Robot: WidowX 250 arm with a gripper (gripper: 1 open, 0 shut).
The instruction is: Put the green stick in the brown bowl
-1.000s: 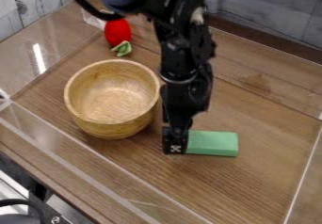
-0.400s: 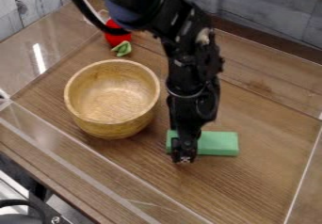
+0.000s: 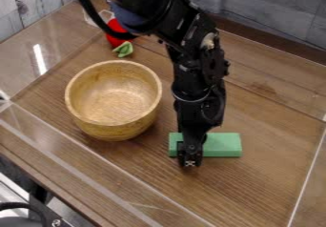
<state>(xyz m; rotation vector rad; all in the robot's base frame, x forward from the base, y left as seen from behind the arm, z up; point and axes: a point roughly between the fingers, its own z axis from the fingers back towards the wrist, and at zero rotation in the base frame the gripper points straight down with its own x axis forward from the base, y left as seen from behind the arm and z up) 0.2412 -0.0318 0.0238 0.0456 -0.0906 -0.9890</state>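
Note:
The green stick [image 3: 223,146] lies flat on the wooden table to the right of the brown bowl [image 3: 114,99], partly covered by my gripper. My gripper [image 3: 192,154] points straight down over the stick's left half, its black fingers down at the block and standing open. I cannot tell whether the fingers touch the stick. The bowl is upright and has nothing in it.
A small red strawberry toy with a green leaf [image 3: 120,33] lies at the back, behind the bowl. Clear plastic walls [image 3: 38,59] fence the table on the left and front. The arm [image 3: 178,40] reaches in from the top.
The gripper has shifted slightly right and lowered onto the green stick's left half. The stick and the bowl have not moved.

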